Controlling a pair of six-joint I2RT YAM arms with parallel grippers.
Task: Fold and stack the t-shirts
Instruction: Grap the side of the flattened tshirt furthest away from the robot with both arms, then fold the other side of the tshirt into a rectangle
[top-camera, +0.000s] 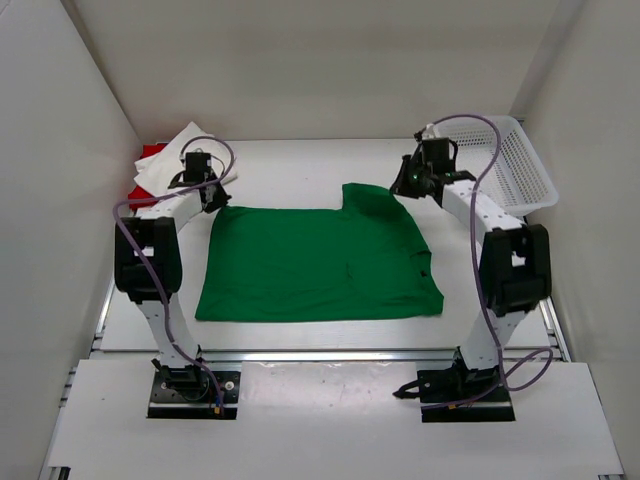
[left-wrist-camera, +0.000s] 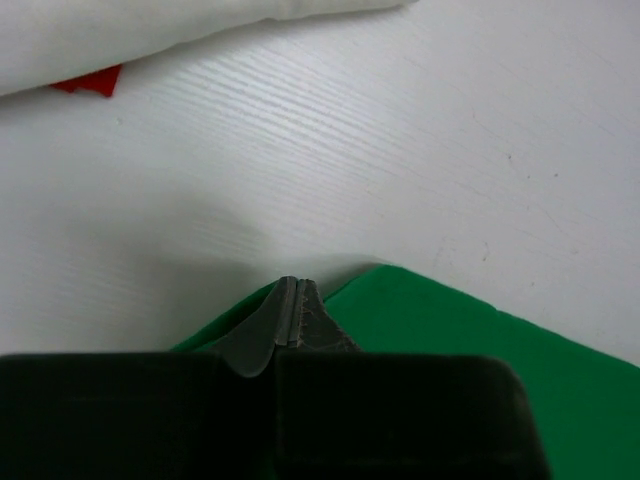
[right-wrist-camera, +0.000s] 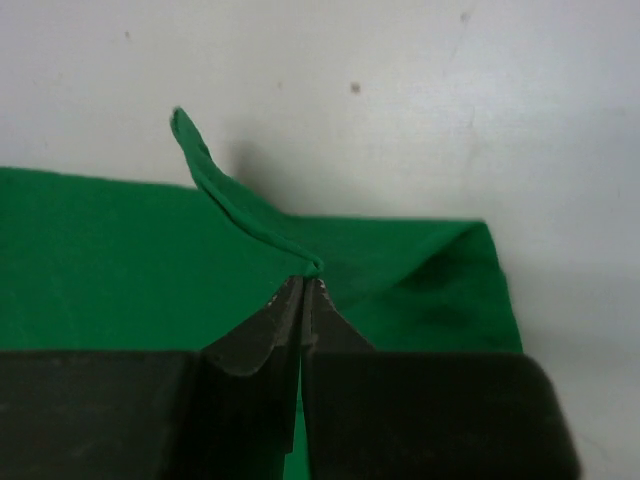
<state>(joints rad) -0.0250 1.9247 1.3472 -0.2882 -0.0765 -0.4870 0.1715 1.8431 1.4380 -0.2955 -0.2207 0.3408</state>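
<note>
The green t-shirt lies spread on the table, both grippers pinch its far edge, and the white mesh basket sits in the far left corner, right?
Not quite: the top view shows the basket in the far right corner. The rest holds: the green t-shirt lies spread, the left gripper and right gripper pinching its far edge.

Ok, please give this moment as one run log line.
green shirt: spread flat | left jaws: shut on its far-left corner | right jaws: shut on its far-right edge, cloth raised
</note>
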